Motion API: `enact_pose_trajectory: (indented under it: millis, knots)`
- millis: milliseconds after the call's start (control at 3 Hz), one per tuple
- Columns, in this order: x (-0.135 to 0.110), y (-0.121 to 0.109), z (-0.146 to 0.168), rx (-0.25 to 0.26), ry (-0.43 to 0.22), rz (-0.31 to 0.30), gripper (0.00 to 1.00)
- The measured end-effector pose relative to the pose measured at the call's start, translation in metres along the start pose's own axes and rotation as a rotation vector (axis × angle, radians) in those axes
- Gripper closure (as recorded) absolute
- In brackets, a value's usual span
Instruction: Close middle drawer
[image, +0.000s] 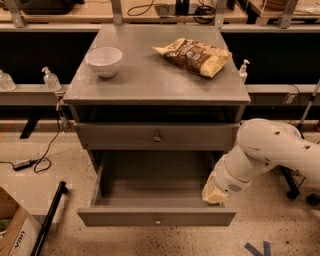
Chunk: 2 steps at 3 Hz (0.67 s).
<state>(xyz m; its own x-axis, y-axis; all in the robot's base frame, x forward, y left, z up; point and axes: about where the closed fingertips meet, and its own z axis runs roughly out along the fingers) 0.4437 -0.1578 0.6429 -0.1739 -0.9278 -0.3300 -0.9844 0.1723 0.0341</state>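
Note:
The middle drawer (157, 218) of the grey cabinet is pulled far out, showing its deep empty box (155, 182) and a low front with one small brass knob (158, 220). The taller drawer front (125, 137) above it is pushed in. The lowest drawer is hidden under the open one. My white arm (272, 150) reaches in from the right. My gripper (214, 192) is at its yellowish end, at the right wall of the open drawer, just behind the front's right end.
A white bowl (104, 61) and a bag of chips (195, 55) lie on the cabinet top (150, 80). A black pole (50, 220) and a cardboard box (12, 235) are on the floor at the left. Chair wheels (292, 192) stand at the right.

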Motion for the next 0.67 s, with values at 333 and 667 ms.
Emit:
enact_pose_trajectory:
  millis: [333, 667]
  knots:
    - [0.007, 0.001, 0.019, -0.022, 0.006, 0.013, 1.00]
    - [0.022, 0.005, 0.060, -0.076, 0.013, 0.027, 1.00]
